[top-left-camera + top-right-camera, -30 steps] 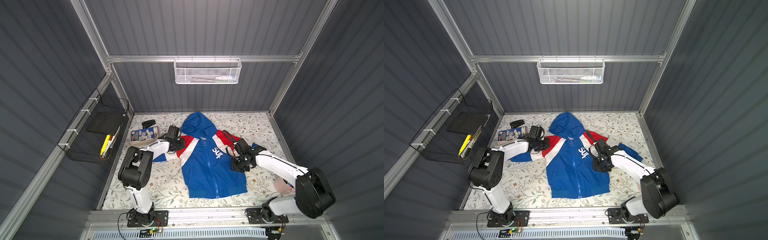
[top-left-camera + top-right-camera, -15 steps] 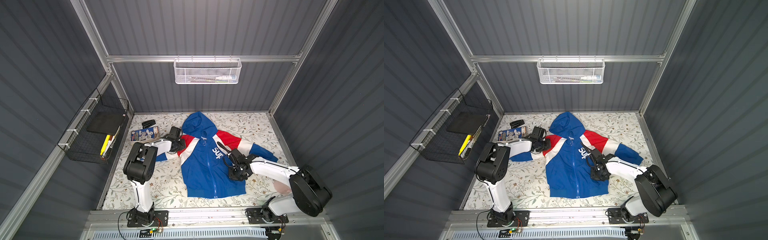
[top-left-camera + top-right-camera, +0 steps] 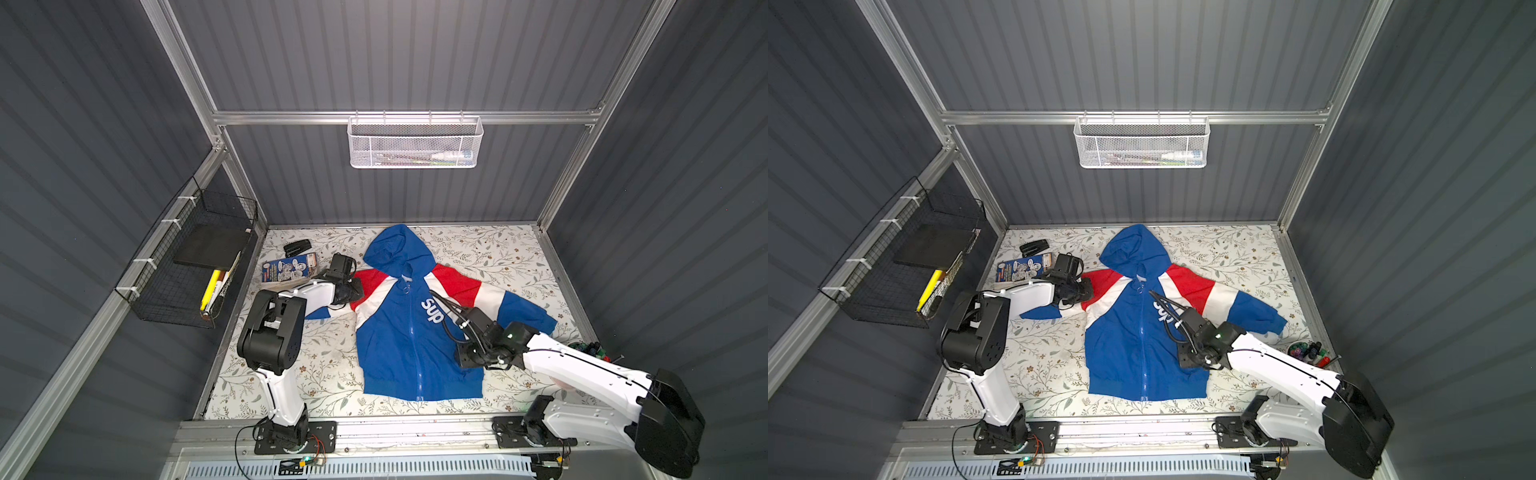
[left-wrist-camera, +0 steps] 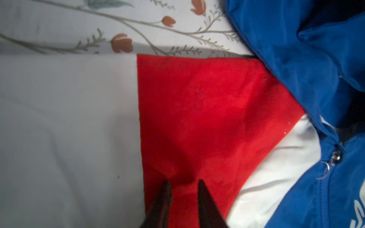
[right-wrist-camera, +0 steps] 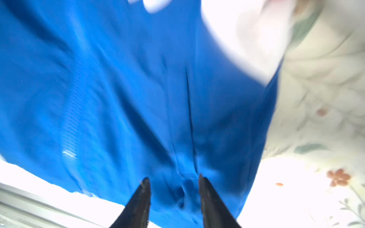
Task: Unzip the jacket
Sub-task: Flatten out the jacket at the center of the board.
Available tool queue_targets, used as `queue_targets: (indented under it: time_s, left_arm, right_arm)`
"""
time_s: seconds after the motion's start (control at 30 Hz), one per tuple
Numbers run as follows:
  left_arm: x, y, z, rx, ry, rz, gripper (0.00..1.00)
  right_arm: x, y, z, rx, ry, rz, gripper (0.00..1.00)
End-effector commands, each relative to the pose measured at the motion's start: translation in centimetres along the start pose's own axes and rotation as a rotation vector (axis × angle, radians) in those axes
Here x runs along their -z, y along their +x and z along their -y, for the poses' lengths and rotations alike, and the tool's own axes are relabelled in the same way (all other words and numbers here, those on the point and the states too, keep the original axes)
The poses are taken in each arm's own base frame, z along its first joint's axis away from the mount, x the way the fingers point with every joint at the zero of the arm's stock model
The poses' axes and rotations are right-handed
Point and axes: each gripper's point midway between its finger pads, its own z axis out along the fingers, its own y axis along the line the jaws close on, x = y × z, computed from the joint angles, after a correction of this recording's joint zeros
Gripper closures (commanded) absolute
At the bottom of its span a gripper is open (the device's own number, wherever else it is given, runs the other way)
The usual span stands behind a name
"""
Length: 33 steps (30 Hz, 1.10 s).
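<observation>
Floral-print tabletop carries the jacket flat at centre, hood toward 12 o'clock, hem toward 6, zipper closed. Left gripper sits at 10 o'clock on the red shoulder panel, jaws narrowly parted, gripping nothing. Right gripper sits at 4 o'clock, jaws wider over puckered blue cloth. Judged purpose: flattening the garment before the pull is taken.

Left gripper low, jaws slightly parted; right gripper likewise, wider.

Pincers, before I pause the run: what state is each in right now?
Left pincer: open, over the jacket's red shoulder.
Right pincer: open, over its blue front.
</observation>
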Motion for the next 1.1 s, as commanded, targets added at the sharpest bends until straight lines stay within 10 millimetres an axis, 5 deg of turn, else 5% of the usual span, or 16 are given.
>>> queue_targets:
  time_s: [0.0,0.2,0.4,0.73,1.07]
  left_arm:
    - [2.6,-4.0,3.6,-0.048,0.13,0.083,0.62]
    - [0.1,-7.3,6.1,-0.039,0.22,0.109,0.62]
    - [-2.1,-8.5,7.3,-0.003,0.271,0.099,0.63]
    - [-5.0,-6.4,6.6,0.041,0.279,0.032,0.66]
    - [-6.2,-2.9,4.2,0.073,0.22,-0.032,0.68]
  right_arm:
    - [0.4,-6.2,0.1,0.079,0.048,0.13,0.38]
    - [-2.9,-16.8,-1.3,0.115,0.083,0.176,0.2]
    - [-7.1,-23.7,-3.7,0.186,0.114,0.191,0.13]
    - [-12.0,-27.2,-5.1,0.283,0.188,0.185,0.13]
    - [-15.0,-29.4,-2.8,0.375,0.402,0.197,0.13]
